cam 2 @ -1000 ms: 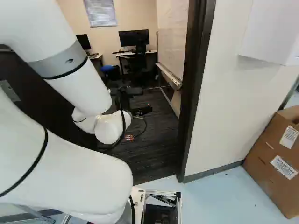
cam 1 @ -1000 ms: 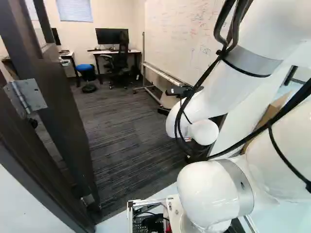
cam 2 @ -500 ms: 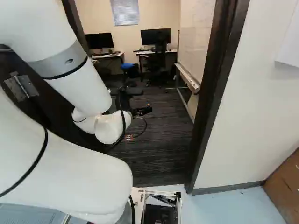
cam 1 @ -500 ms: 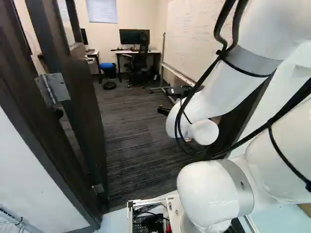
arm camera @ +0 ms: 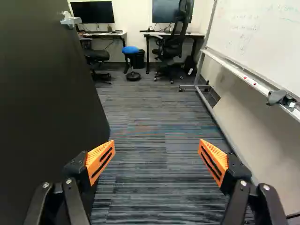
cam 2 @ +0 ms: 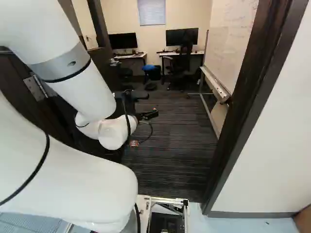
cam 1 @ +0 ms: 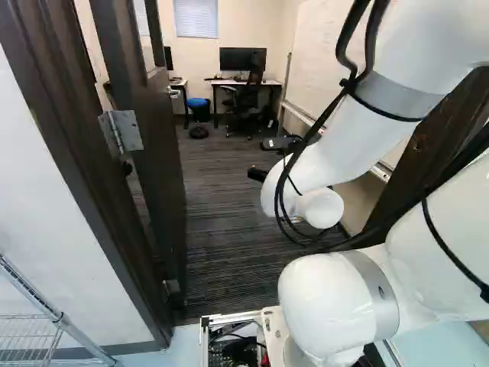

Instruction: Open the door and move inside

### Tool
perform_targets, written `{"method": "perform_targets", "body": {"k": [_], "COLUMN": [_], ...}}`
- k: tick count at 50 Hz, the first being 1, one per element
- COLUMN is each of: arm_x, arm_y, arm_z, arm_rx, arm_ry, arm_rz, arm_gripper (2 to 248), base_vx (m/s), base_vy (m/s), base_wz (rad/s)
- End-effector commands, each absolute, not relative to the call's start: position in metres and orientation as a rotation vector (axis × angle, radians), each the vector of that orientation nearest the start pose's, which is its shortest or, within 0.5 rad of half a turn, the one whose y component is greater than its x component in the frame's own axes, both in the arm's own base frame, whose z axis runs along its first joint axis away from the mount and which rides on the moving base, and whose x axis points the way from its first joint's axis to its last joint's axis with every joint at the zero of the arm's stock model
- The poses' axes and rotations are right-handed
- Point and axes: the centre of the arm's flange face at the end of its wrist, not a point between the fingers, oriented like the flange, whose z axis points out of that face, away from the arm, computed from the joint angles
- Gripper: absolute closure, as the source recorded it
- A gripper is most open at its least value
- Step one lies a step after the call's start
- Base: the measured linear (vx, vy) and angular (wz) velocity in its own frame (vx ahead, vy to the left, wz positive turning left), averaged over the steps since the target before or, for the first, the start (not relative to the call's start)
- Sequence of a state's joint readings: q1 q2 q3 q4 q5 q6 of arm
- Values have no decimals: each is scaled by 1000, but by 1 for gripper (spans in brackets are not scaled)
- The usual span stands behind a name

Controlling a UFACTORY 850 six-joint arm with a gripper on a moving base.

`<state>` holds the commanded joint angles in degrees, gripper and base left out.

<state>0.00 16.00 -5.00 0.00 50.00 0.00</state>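
Beside the cut-off door [arm camera: 42,103], hand [cam 2: 148,115] partly hidden by arm [cam 2: 90,87], fingers [arm camera: 100,161] apart

- Wall [cam 2: 267,160] bright, light soft
- Door [arm camera: 42,108] face near-black, little detail
- Mild highlights on white arm [cam 1: 328,294]
- Faint orange, blue streaks over carpet [arm camera: 150,164]

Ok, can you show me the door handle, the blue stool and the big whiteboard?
Door handle [arm camera: 72,21]: wrist view, on its silver lever.
Blue stool [arm camera: 130,49]: wrist view, on its round blue seat.
Whiteboard [cam 2: 232,53]: right base view, on its white writing surface.
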Motion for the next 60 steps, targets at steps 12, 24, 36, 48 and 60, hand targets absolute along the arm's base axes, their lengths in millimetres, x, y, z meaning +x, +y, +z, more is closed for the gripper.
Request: {"method": "perform_targets", "body": {"k": [12, 24, 36, 48, 60], "arm_x": [270, 270, 270, 270, 270], "arm_y": [0, 0, 0, 0, 0], "arm_z": [366, 366, 366, 366, 366], "arm_rx": [-2558, -2558, -2558, -2558, -2558], "arm_ry": [0, 0, 0, 0, 0], "arm_rz": [-1824, -1824, -1824, -1824, -1824], "arm_gripper": [3, 3, 3, 3, 3], "base_vx": [96, 114, 122, 122, 135], "base_vy": [3, 3, 3, 5, 5], "base_wz": [6, 2, 1, 2, 3]}}
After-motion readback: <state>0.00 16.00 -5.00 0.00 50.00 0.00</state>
